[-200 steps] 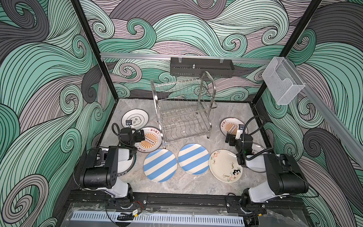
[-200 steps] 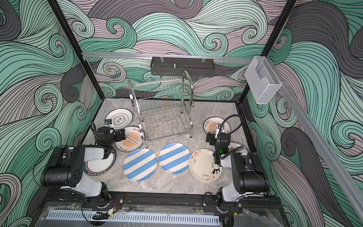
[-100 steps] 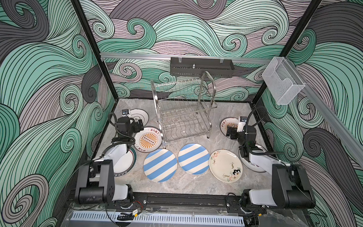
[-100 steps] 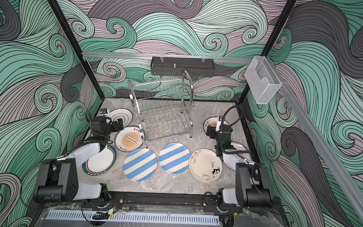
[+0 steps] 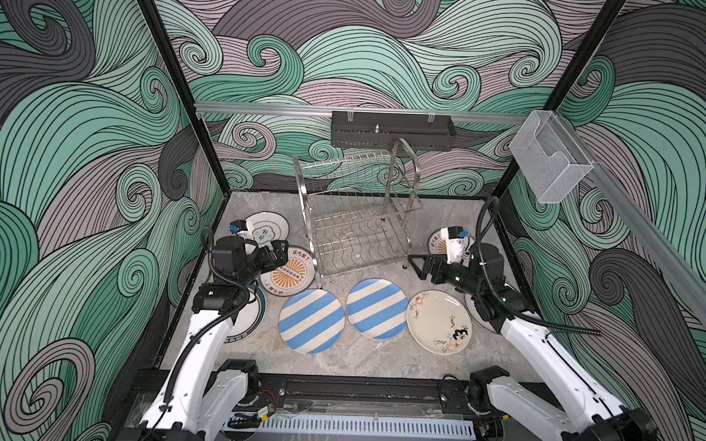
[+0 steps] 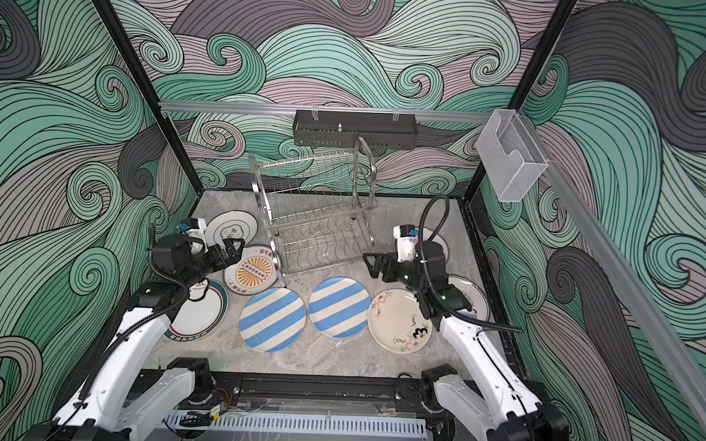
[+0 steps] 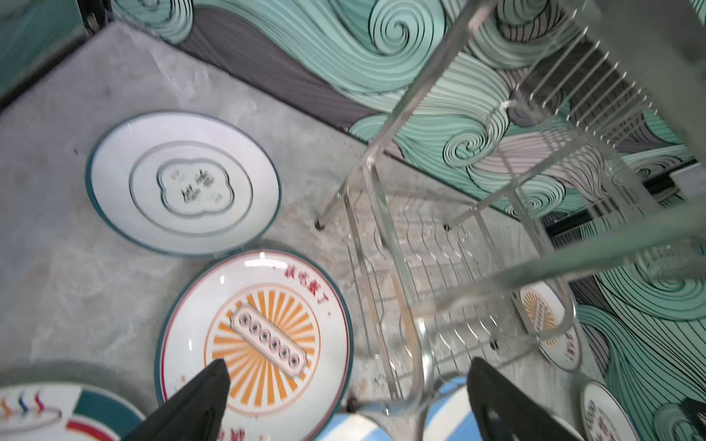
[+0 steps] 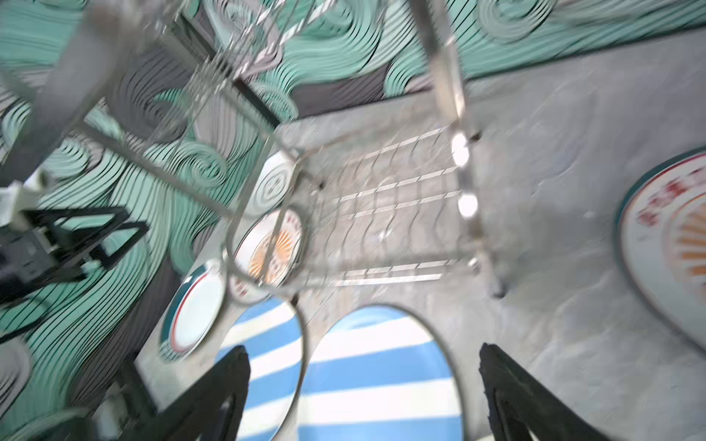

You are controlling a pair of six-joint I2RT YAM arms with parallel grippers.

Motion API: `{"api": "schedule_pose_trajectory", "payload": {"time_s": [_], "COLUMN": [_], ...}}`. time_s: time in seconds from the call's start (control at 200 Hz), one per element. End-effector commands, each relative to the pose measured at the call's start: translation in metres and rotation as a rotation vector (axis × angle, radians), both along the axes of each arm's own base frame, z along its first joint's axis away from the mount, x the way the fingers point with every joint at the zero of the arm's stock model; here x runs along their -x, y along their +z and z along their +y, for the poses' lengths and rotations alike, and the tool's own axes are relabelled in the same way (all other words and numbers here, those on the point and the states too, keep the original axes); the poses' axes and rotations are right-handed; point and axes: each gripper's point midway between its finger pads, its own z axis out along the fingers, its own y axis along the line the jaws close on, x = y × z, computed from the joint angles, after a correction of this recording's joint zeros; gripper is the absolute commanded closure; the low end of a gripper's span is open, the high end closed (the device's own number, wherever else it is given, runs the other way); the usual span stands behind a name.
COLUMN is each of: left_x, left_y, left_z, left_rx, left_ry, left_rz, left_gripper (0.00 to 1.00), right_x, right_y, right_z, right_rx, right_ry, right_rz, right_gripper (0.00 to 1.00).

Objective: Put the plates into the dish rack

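Plates [image 5: 311,321] flat around dish rack [image 5: 359,238]

Dish rack [image 5: 359,230] centre rear; plates [image 5: 311,327] flat around front, sides

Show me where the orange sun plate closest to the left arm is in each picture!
In a top view: the sunburst plate lies flat, left of centre, by the dish rack.
In a top view: same spot, left of the rack's foot.
Left wrist: large and close, beside the rack's leg.
Right wrist: small, seen through the rack's curved side frame.
Shared landmark: the shiny dish rack.
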Motion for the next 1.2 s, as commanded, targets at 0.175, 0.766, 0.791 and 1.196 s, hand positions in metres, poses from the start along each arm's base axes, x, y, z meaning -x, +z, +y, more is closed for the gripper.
{"api": "schedule_pose_trajectory", "payload": {"time_s": [0.175,0.766,0.791,1.196], "left_x": [0.063,0.089,0.089,0.086], "left_y": [-0.064,-0.128,-0.129,-0.139], "left_z": [-0.019,-0.014,-0.014,-0.016], "left_rx": [0.084,0.017,0.017,0.003], "left_ry": [0.012,0.090,0.090,0.069], "left_rz": [0.264,0.410,0.409,0.400], "left_gripper": [0.01,0.01,0.01,0.01], "right_x": [0.089,0.140,0.139,0.140], "right_y": [-0.066,-0.119,-0.118,-0.144], "right_z": [0.054,0.179,0.182,0.195], "right_rx": [-0.187,-0.034,-0.041,-0.070], "right_ry": [0.081,0.311,0.310,0.200], "right_rz": [0.257,0.408,0.409,0.498], "right_gripper": [0.12,0.16,0.16,0.19]}}
